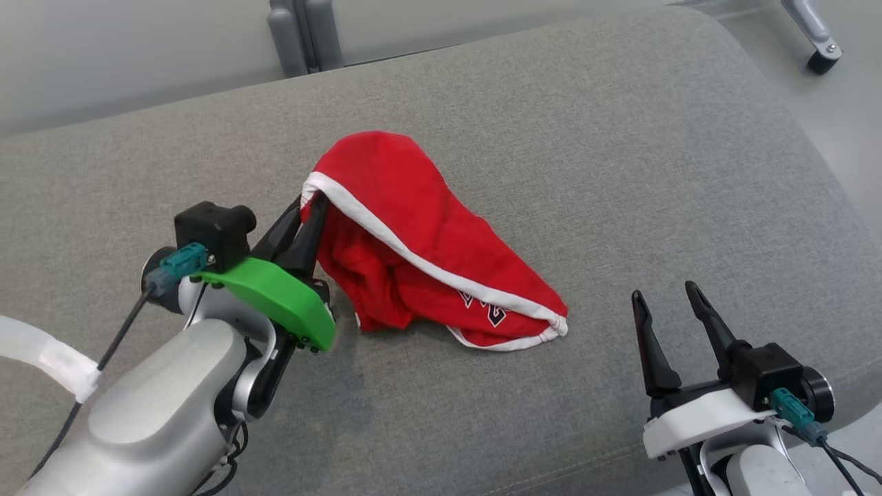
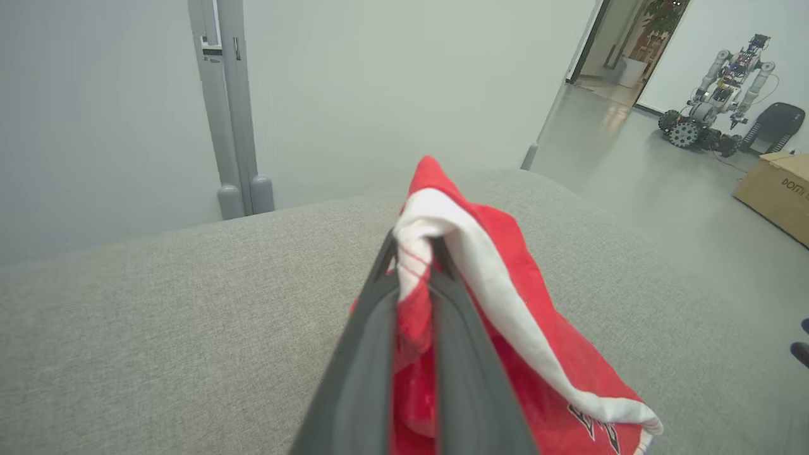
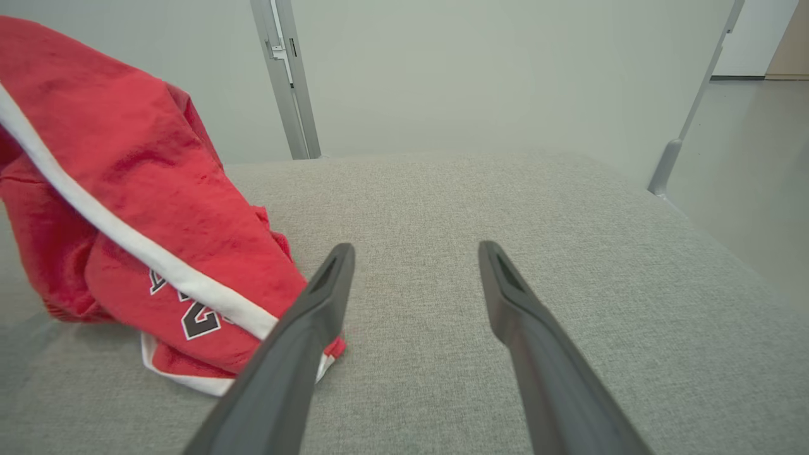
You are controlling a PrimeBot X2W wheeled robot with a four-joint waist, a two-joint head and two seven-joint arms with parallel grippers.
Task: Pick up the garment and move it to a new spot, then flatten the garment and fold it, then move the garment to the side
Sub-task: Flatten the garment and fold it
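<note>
— Red, white-trimmed garment (image 1: pixel 413 227): why peaked in the head view?
— The left pincer (image 1: pixel 311 207) lifts its trim; the rest lies on the grey fabric cushion (image 1: pixel 620 138).
— Left wrist?
— Closed on cloth.
— Right wrist?
— The right pincer (image 3: pixel 416 248) gapes, empty, near the hem.

We see the garment (image 1: pixel 413 207) as thin, crinkled red cloth with smooth white trim, the grey cushion (image 1: pixel 620 138) beneath it as coarse, matt weave, the green cover (image 1: pixel 289 303) at lower left as smooth plastic, and the floor (image 1: pixel 847 110) at upper right as glossy.
</note>
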